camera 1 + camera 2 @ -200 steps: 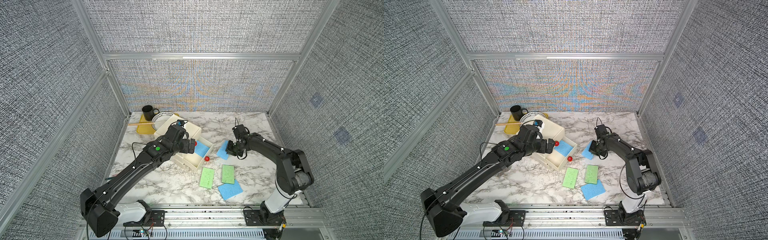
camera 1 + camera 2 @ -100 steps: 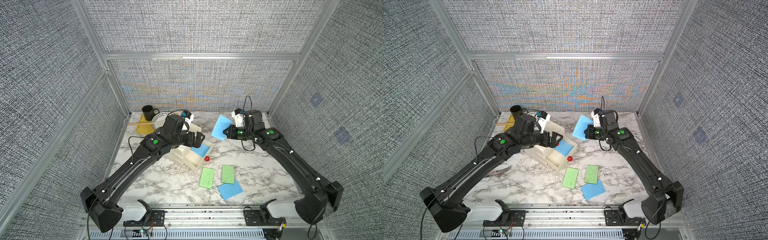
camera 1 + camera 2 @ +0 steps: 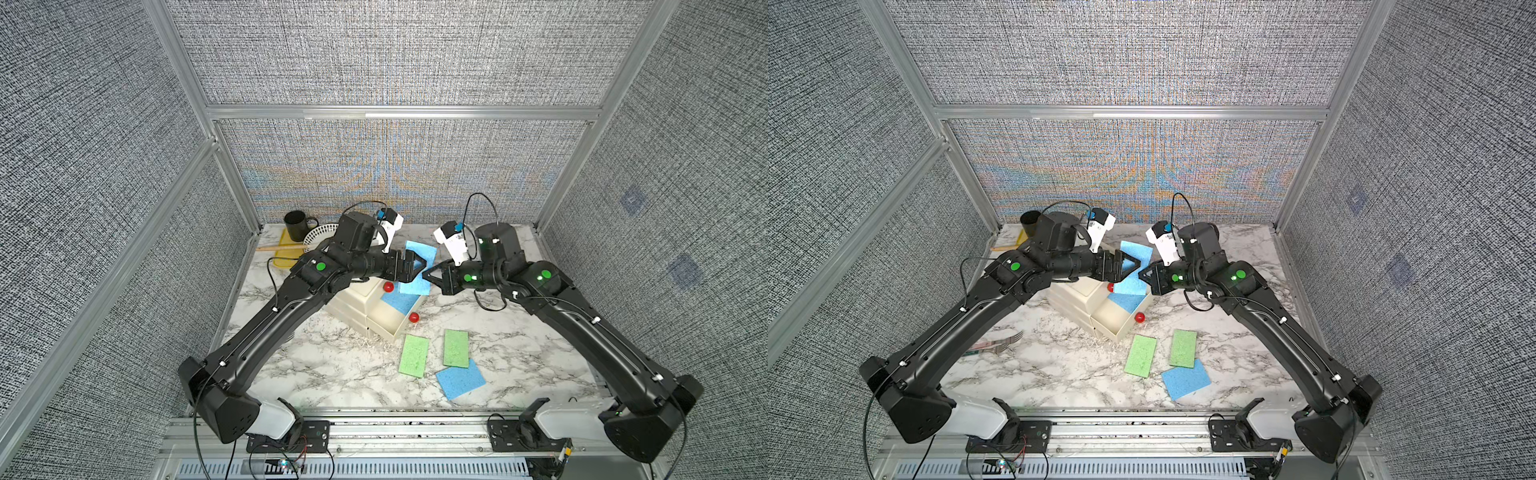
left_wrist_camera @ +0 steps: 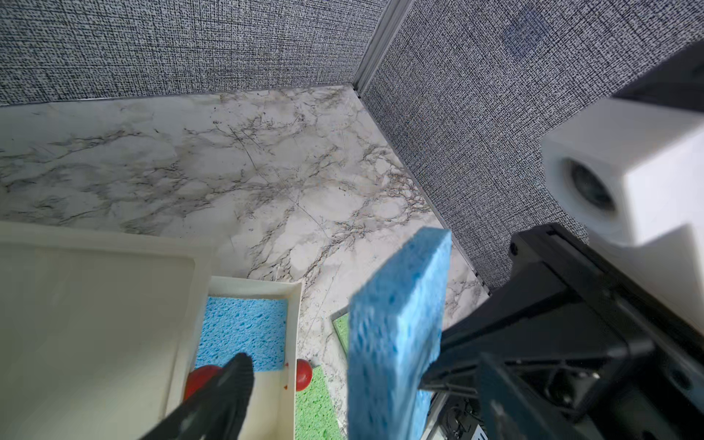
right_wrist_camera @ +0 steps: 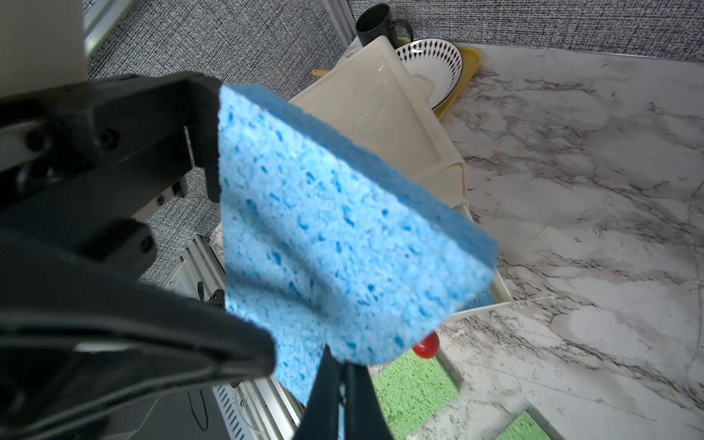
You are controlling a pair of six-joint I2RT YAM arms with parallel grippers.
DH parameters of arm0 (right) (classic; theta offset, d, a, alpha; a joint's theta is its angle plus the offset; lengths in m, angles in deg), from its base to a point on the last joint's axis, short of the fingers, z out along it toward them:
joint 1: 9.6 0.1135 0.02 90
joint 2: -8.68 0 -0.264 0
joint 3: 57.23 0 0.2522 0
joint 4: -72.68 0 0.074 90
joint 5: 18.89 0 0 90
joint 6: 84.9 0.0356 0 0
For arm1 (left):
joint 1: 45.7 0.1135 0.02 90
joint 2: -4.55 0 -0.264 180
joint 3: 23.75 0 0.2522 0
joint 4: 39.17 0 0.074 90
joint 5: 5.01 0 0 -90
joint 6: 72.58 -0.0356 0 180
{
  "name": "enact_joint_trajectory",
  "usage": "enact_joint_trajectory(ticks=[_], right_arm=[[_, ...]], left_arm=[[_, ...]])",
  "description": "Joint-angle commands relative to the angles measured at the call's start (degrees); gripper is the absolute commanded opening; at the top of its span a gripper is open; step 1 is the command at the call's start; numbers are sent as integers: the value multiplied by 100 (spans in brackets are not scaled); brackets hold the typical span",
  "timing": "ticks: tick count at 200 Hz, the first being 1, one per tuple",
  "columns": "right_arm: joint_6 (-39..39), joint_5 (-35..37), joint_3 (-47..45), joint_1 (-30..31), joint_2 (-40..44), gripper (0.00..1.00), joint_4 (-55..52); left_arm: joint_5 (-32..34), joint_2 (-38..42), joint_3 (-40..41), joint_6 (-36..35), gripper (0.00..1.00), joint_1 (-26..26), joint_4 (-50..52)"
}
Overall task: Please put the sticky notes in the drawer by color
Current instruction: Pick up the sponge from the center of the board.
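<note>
While the right pincer point(image 3: 426, 275) grips the blue sticky note point(image 3: 422, 252), the left pincer point(image 3: 417, 269) gapes around it.

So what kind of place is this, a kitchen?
Probably a robot test cell, not a kitchen: a left arm and right arm mounted on a rail, fabric walls on a metal frame boxing in a small table, with pads and a drawer.

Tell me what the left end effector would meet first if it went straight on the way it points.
The blue sticky note, held in the air by the shut right end effector. The left end effector, jaws open, aims straight at it; whether they touch yet is hard to judge.
</note>
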State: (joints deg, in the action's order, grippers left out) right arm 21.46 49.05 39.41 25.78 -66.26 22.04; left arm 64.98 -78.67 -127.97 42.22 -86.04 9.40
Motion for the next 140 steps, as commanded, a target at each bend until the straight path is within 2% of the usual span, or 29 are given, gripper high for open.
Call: enact_joint_trajectory(ticks=[1,2,16,26,28,31,40,45,52,73,92,108,119,140], right_arm=[[-151,-39,62,113,49,0,41],[-146,-37,67,116,45,0,41],[-155,30,118,157,24,0,-15],[-135,183,169,171,6,0,-88],[-129,213,182,169,-1,2,-103],[-114,277,204,176,-4,8,-133],[-36,605,276,176,-17,38,-222],[0,812,321,180,-12,48,-288],[21,1091,410,179,-12,55,-399],[145,1745,703,132,7,68,-570],[274,1914,909,-5,78,83,-460],[473,1770,1234,-210,-16,85,-560],[683,1485,1364,-351,-71,85,-552],[1211,465,1141,-514,1,85,1]], left_arm=[[-456,-117,-76,75,62,17,-121],[-456,-120,-81,85,57,17,-118],[-668,-189,-114,122,31,19,-121],[-819,-212,-144,100,4,18,-115],[-844,-212,-151,101,2,13,-115],[-865,-215,-156,111,2,18,-119],[-893,-206,-161,131,2,20,-115],[-915,-198,-177,131,1,25,-118],[-886,-168,-196,145,1,29,-118],[-442,-21,-222,381,1,26,-211],[533,251,30,1148,1,26,-627],[1201,790,950,2071,1,20,-1960],[1724,1173,1877,2838,1,12,-3291],[2575,1525,3031,3848,2,3,-4939]])
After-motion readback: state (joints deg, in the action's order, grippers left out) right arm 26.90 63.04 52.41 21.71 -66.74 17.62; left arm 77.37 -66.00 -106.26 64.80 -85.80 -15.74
